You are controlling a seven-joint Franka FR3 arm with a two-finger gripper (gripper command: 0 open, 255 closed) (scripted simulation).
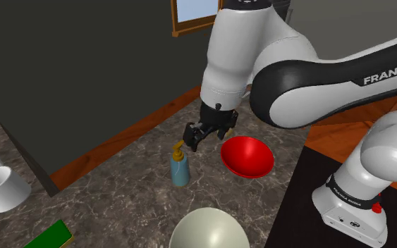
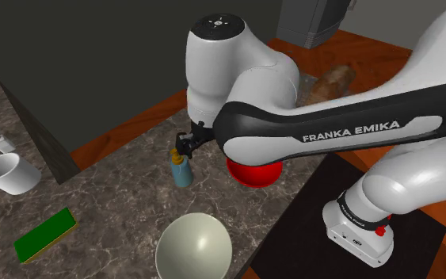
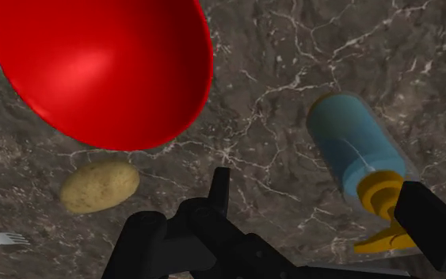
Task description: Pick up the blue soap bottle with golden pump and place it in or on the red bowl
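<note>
Shoulder view: fingers (image 1: 193, 136) spread above the blue soap bottle (image 1: 180, 170)

The blue soap bottle, topped by a golden pump, stands upright on the dark marbled desk (image 1: 119, 190), just beside the red bowl (image 1: 247, 156), on its shoulder-view left. The fingers hang wide apart just above the pump, gripping nothing. In the wrist view the pump sits close against one finger. A potato (image 3: 100, 187) lies near the bowl.

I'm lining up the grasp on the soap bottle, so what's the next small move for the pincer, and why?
Probably slide the pincer sideways toward the blue soap bottle before descending. Its fingers stand open, but the bottle's golden pump lies beside one finger rather than centred between them, and nothing is clasped yet.
</note>
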